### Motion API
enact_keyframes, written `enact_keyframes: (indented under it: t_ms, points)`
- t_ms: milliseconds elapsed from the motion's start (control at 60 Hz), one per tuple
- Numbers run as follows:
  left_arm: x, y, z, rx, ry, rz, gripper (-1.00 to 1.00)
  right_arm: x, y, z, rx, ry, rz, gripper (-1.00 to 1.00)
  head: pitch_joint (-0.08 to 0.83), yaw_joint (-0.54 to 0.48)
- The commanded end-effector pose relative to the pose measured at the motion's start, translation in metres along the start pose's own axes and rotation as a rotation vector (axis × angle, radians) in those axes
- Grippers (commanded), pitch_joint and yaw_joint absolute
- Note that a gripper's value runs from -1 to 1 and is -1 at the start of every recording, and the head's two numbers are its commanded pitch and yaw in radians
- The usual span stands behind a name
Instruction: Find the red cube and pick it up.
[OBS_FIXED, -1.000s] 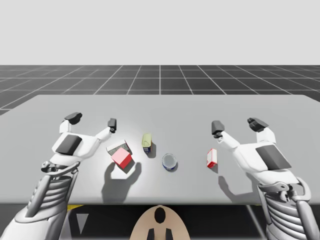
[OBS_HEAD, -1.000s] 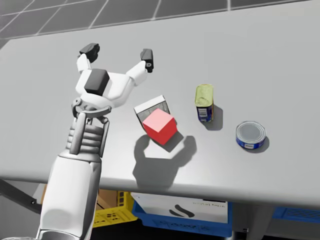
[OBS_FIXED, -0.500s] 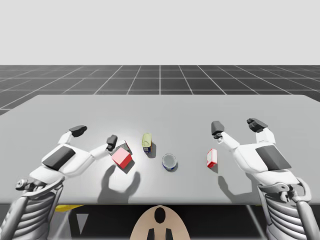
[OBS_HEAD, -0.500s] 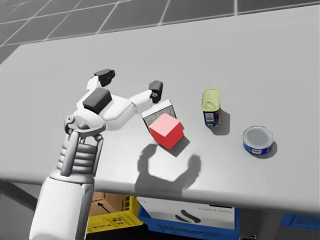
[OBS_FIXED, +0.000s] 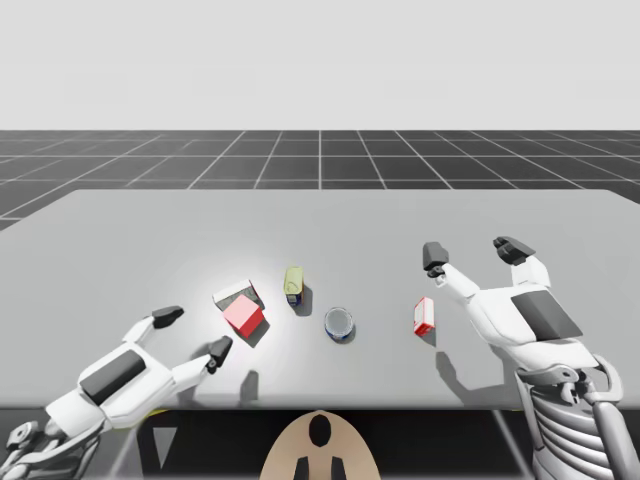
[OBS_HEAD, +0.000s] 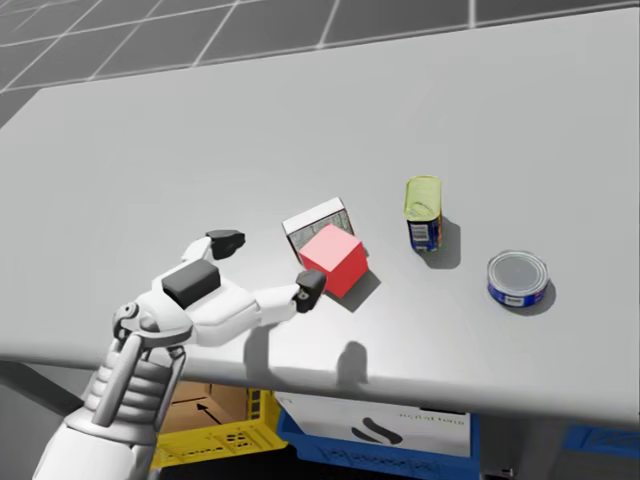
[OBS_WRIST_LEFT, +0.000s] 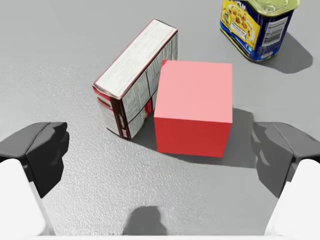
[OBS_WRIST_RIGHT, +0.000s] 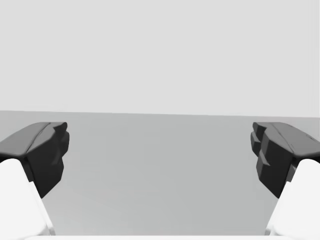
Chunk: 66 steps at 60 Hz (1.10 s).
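Red cube (OBS_WRIST_LEFT: 193, 105) sits flat, face toward left fingers (OBS_WRIST_LEFT: 45, 150) | left spread, untouching | right fingers (OBS_WRIST_RIGHT: 280, 150) spread

Bright flat overhead light, soft dark shadows on surface (OBS_FIXED: 400, 215) falling toward its right edge, brighter patch left of centre.

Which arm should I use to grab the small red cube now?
Left. My left gripper is open and aimed at the red cube, which sits just ahead of its fingers. My right gripper hovers open far across the grey table, facing away.
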Motion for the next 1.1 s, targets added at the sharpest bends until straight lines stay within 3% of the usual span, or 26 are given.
enact_keyframes:
  t_ms: [17, 117, 483, 1033, 1050, 1083, 1100]
  points:
    - [-0.022, -0.004, -0.01, -0.04, 0.056, 0.043, -1.0, 0.0, 0.0, 0.0, 0.0, 0.0, -0.003, -1.0, 0.704, 0.32]
    - [-0.031, -0.006, -0.023, -0.047, 0.067, 0.074, -1.0, 0.0, 0.0, 0.0, 0.002, 0.0, -0.004, -1.0, 0.705, 0.31]
    - [-0.034, -0.007, -0.069, -0.047, 0.092, 0.116, -1.0, 0.001, -0.001, 0.001, 0.007, -0.002, -0.005, -1.0, 0.71, 0.31]
    - [-0.023, -0.018, -0.097, -0.039, 0.103, 0.119, -1.0, 0.002, -0.002, 0.002, 0.008, -0.007, -0.006, -1.0, 0.713, 0.29]
    - [-0.024, -0.019, -0.096, -0.042, 0.101, 0.113, -0.97, 0.002, -0.002, 0.002, 0.009, -0.006, -0.006, -1.0, 0.711, 0.29]
    - [-0.024, -0.02, -0.096, -0.04, 0.1, 0.111, -0.68, 0.002, -0.002, 0.002, 0.009, -0.007, -0.006, -1.0, 0.71, 0.29]
    - [-0.025, -0.02, -0.094, -0.036, 0.095, 0.108, 0.2, 0.002, -0.002, 0.002, 0.009, -0.007, -0.007, -1.0, 0.71, 0.29]
